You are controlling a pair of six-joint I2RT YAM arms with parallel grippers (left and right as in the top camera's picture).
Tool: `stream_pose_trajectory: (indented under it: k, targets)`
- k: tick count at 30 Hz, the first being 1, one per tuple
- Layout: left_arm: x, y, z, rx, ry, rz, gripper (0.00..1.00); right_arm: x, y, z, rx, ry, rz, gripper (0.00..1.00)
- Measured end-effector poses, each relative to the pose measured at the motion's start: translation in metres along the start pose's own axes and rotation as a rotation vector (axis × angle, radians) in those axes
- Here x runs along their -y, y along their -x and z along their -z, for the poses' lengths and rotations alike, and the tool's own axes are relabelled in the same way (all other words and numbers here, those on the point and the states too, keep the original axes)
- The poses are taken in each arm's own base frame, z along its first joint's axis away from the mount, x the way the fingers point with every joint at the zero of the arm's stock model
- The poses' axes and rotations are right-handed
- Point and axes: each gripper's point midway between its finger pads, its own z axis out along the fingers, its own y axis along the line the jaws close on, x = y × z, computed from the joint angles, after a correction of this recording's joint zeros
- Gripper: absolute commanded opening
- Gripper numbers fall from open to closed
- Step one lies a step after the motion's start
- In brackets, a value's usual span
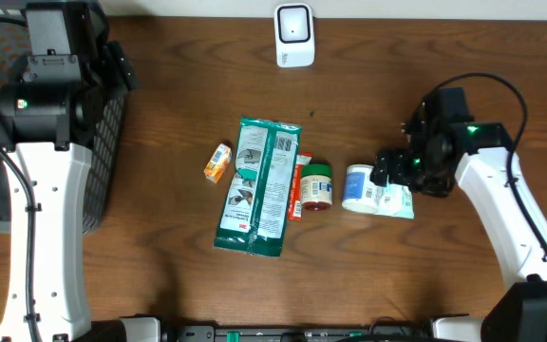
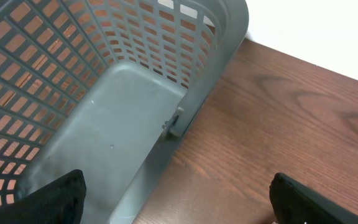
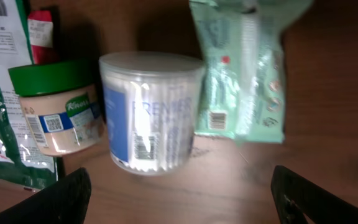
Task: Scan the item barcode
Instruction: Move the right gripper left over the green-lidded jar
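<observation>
Both tools stand wide and empty. I hold the right tool above the swab tub, which lies on the worktop between jar and wipes packet, barcode facing up, probably for a grasp. The left tool hangs over the basket, clear of the items.

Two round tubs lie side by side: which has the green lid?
The Knorr jar, on the side nearer the green pouch. The cotton-swab tub beside it has a clear lid and blue label.

I see a dark brown wood-grain table filling my overhead view, evenly lit. Its far edge meets a plain white surface; wall or floor, I cannot tell.
</observation>
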Motion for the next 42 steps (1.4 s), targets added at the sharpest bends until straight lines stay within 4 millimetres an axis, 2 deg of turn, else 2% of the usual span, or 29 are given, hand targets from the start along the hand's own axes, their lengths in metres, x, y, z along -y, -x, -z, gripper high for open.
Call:
stream_pose_trajectory:
  k: [7, 12, 16, 18, 22, 25, 28, 34, 39, 42]
  targets:
    - [0.0, 0.0, 0.0, 0.0, 0.0, 0.0, 0.9, -0.01, 0.01, -0.008, 0.053, 0.021, 0.038, 0.89]
    - [0.0, 0.0, 0.0, 0.0, 0.0, 0.0, 0.9, -0.014, 0.025, -0.007, 0.114, 0.037, 0.06, 0.9]
    - [0.0, 0.0, 0.0, 0.0, 0.0, 0.0, 0.9, -0.014, 0.019, -0.005, 0.088, 0.041, 0.058, 0.89]
    - [0.0, 0.0, 0.0, 0.0, 0.0, 0.0, 0.9, -0.013, 0.016, 0.0, 0.067, 0.042, 0.05, 0.89]
    - [0.0, 0.0, 0.0, 0.0, 0.0, 0.0, 0.9, -0.018, 0.027, 0.033, 0.087, 0.049, 0.041, 0.88]
    - [0.0, 0.0, 0.0, 0.0, 0.0, 0.0, 0.9, -0.033, 0.041, 0.055, 0.143, 0.092, 0.064, 0.85]
    - [0.0, 0.0, 0.0, 0.0, 0.0, 0.0, 0.9, -0.051, 0.041, 0.058, 0.15, 0.144, 0.099, 0.85]
    - [0.0, 0.0, 0.0, 0.0, 0.0, 0.0, 0.9, -0.101, 0.033, 0.051, 0.172, 0.174, 0.23, 0.85]
    - [0.0, 0.0, 0.0, 0.0, 0.0, 0.0, 0.91, -0.126, 0.02, 0.036, 0.177, 0.122, 0.276, 0.85]
    - [0.0, 0.0, 0.0, 0.0, 0.0, 0.0, 0.9, -0.14, 0.012, 0.021, 0.157, 0.094, 0.307, 0.84]
